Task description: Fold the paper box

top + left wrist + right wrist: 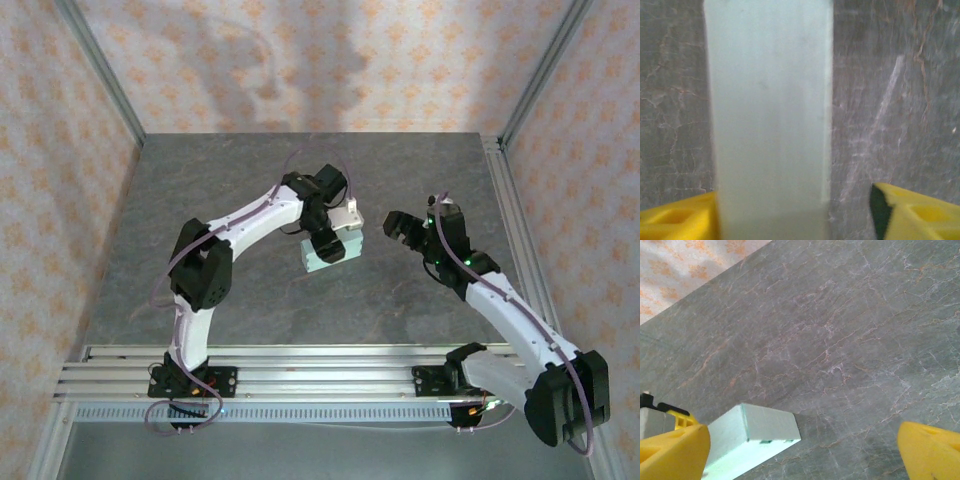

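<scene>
The paper box (pixel 345 250) is a small pale mint-green rectangular box, folded shut, resting on the grey table near its middle. My left gripper (pixel 322 242) reaches down over it from behind. In the left wrist view the box (pixel 770 110) runs up the frame between the yellow fingers (pixel 912 212); it lies against the left one, while a strip of bare table separates it from the right one, so the jaws are open. My right gripper (pixel 397 230) hovers open just right of the box, apart from it. From the right wrist, one end of the box (pixel 757 432) lies beside the left finger (pixel 675 452).
The grey marbled table (pixel 250 180) stretches behind and to both sides of the box. Aluminium rails (pixel 300 365) carrying the arm bases run along the near edge. Metal frame posts (pixel 510 230) and patterned walls close in the sides and back.
</scene>
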Available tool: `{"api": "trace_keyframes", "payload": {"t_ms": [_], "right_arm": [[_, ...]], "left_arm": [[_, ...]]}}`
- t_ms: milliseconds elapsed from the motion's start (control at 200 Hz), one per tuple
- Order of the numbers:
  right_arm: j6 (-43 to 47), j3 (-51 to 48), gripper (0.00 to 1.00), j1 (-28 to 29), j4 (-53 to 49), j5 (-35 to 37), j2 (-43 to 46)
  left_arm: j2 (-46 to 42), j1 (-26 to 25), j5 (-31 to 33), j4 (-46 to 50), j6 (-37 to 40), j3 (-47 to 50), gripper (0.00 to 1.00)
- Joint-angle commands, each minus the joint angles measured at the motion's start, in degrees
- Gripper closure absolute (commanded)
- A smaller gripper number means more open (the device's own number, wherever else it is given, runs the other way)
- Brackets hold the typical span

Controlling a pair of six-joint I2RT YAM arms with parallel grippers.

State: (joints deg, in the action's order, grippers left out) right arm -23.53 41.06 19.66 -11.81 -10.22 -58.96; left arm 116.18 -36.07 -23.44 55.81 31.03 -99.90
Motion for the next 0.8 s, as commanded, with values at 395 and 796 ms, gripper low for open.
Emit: {"api": "trace_keyframes", "payload": {"t_ms": [395,796], "right_arm": [[1.2,-0.5,0.05,-0.4,1.6,0.2,-3.1],[0.8,-0.2,0.05,-0.5,4.2,-1.7,-6.3]], "left_arm": [[-9.7,-2.2,16.5,-7.5,3.8,7.1,0.63],[-17.7,-5.1,34.2,-40.2,16.2,28.7,0.60]]}}
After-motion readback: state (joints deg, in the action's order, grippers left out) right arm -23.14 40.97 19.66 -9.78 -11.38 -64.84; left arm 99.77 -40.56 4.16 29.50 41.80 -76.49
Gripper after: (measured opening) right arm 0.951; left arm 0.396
